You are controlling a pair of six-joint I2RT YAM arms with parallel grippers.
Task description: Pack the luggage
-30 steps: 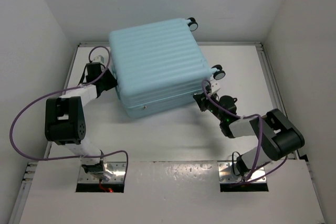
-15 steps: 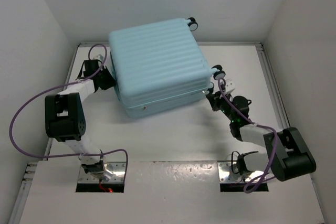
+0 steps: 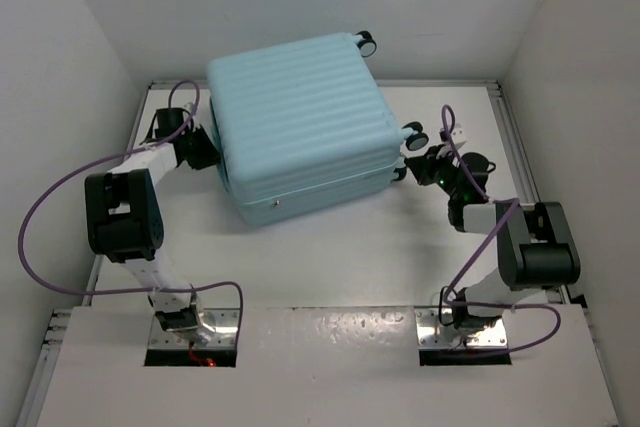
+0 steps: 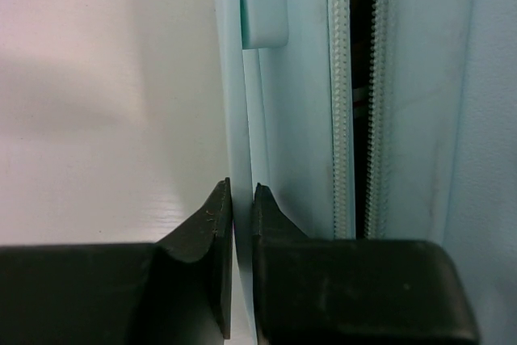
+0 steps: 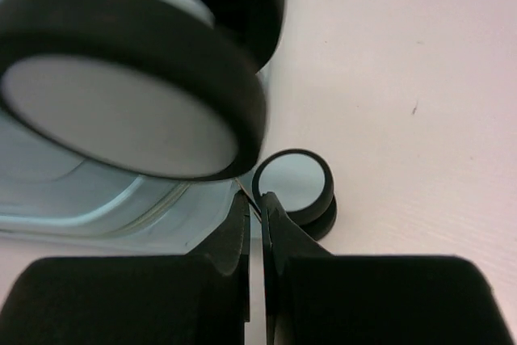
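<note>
Two arms flank our suitcase [image 3: 300, 122], which lies lid down toward the table's [image 3: 330, 257] far edge. The left gripper [image 4: 241, 199] pinches its thin shell rim beside the zipper [image 4: 355, 94]. The right gripper [image 5: 260, 204], jaws closed on a thin cord, sits by a wheel [image 5: 292, 185]. We judge the shell stiff, bulky and slick, so the rim grips best.

On table [image 3: 330, 247]: luggage [image 3: 300, 127]; L gripper [image 4: 242, 199] at its left edge; R gripper [image 5: 256, 199] by right wheel [image 5: 292, 183].
</note>
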